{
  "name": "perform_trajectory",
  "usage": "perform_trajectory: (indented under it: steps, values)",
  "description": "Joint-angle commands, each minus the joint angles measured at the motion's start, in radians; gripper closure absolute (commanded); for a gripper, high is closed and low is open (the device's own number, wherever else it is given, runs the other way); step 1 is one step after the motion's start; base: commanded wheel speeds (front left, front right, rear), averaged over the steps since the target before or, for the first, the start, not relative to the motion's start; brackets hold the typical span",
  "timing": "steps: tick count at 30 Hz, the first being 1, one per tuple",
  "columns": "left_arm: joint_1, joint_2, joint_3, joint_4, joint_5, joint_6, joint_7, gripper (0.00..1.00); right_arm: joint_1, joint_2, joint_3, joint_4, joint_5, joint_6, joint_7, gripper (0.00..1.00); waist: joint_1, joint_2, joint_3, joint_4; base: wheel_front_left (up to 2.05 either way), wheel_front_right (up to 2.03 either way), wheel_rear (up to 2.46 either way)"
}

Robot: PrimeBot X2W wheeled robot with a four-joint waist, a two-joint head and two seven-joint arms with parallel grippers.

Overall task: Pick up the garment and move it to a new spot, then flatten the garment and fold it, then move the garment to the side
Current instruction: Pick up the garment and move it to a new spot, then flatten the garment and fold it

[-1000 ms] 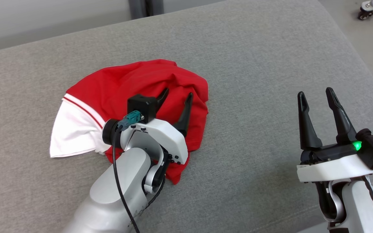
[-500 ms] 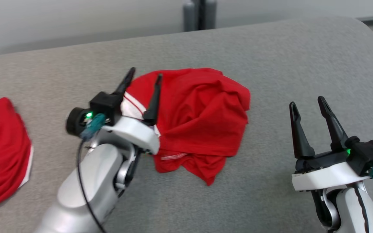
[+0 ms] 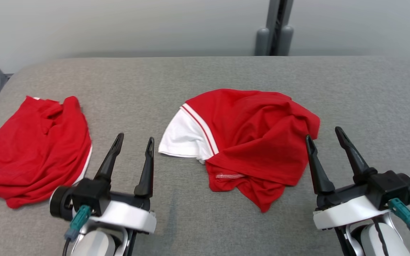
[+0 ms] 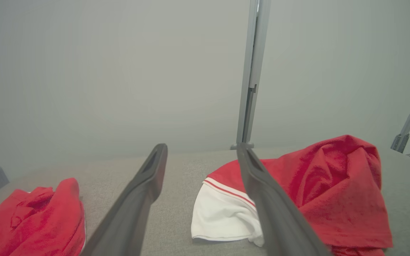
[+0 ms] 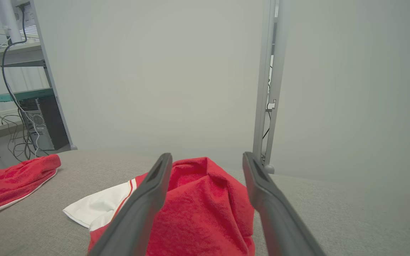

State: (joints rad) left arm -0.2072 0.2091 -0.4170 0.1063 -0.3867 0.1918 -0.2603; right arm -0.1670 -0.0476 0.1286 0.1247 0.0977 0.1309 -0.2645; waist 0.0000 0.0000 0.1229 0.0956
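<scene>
Red garment centre | red cloth left, perhaps folded | post behind

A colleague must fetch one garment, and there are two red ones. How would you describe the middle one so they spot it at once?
Start at the grey padded surface, where two red garments lie. Take the crumpled heap near its middle, not the flatter garment by the left end. It alone shows a broad white section bordered by thin stripes.
</scene>
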Motion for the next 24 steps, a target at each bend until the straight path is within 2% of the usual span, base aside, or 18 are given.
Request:
perform_trajectory:
  steps: [1,9,13,18,24]
  values:
    - [0.023,-0.005,0.021,-0.009,0.025,-0.011,-0.005,0.00,0.008,-0.005,0.000,0.004,-0.008,0.000,-0.002,0.00,0.0000,0.0000,-0.006,0.022,0.00,0.00,0.00]
    - [0.116,-0.102,0.130,-0.011,0.120,-0.085,-0.005,0.00,0.008,-0.005,0.040,0.016,-0.024,0.000,-0.002,0.00,0.0000,0.0000,-0.005,0.051,0.00,0.00,0.00]
    - [0.120,-0.130,0.161,0.000,0.147,-0.121,-0.005,0.00,-0.002,-0.005,0.108,0.046,-0.026,0.000,-0.002,0.00,0.0000,0.0000,-0.003,0.063,0.00,0.00,0.00]
    - [0.117,-0.150,0.192,0.013,0.137,-0.148,-0.005,0.00,-0.057,-0.008,0.249,0.162,-0.015,0.000,0.043,0.00,0.0000,0.0000,0.013,0.083,0.00,0.00,0.00]
    - [0.091,-0.157,0.176,0.012,0.117,-0.160,-0.005,0.00,-0.125,-0.012,0.320,0.326,-0.017,0.000,0.083,0.00,0.0000,0.0000,0.037,0.135,0.00,0.00,0.00]
